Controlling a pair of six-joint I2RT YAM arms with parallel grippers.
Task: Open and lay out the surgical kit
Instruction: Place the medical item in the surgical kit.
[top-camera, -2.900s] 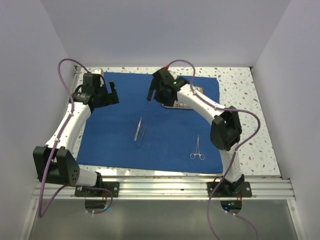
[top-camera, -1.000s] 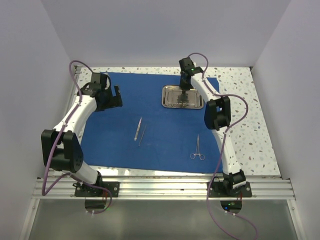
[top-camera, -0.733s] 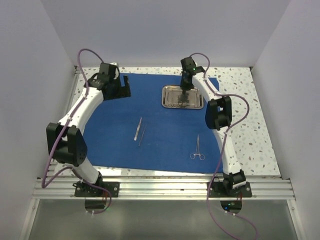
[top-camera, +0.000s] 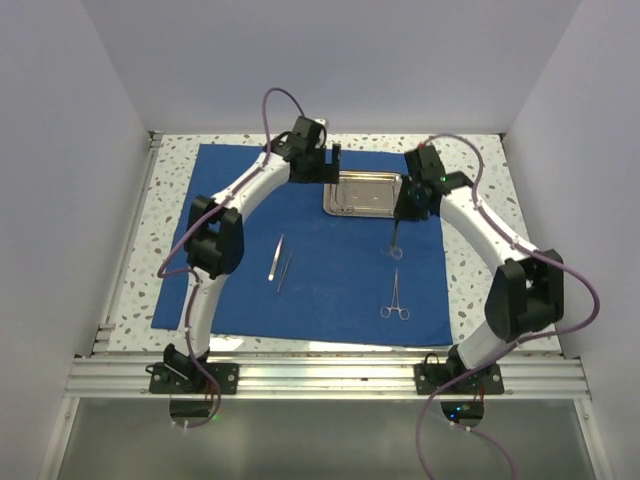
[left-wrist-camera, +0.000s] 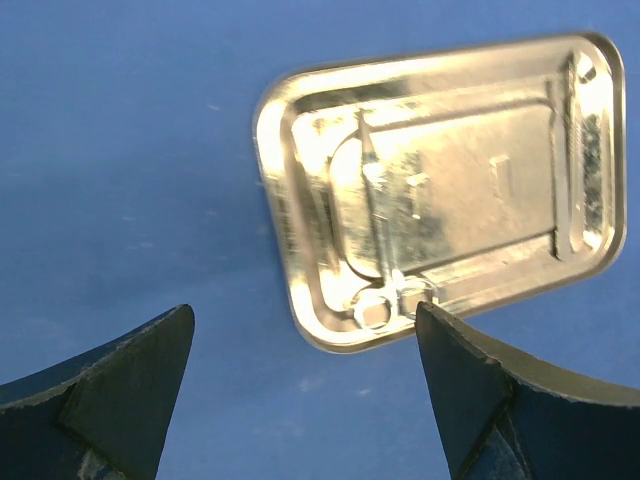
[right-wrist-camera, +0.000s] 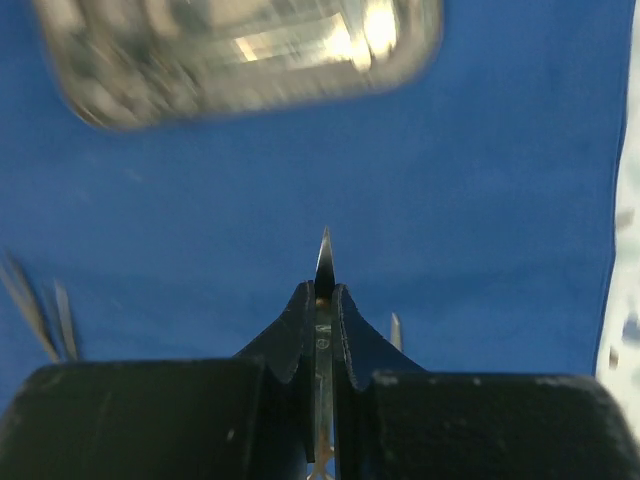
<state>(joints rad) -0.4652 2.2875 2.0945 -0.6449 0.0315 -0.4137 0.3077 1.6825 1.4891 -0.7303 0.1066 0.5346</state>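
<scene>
Right fingers (right-wrist-camera: 290, 338) clamped on forceps (top-camera: 396, 243), left fingers (left-wrist-camera: 120, 385) spread above tray (left-wrist-camera: 272, 180)

The top external camera sits high behind the arm bases (top-camera: 195, 378) and looks down and forward, far enough back to hold the whole speckled surface (top-camera: 407, 261) and the blue drape (top-camera: 230, 290) on it. The left wrist camera looks almost straight down from close above the steel tray (left-wrist-camera: 450, 190), with the spread fingers of the left end effector (left-wrist-camera: 300, 318) at its bottom corners. The right wrist camera rides low near the drape. It faces along the right end effector (right-wrist-camera: 322, 292), pinched on a slim silver instrument (right-wrist-camera: 324, 250), toward the tray, which is blurred at its top edge. All three views share the tray and the drape.
</scene>
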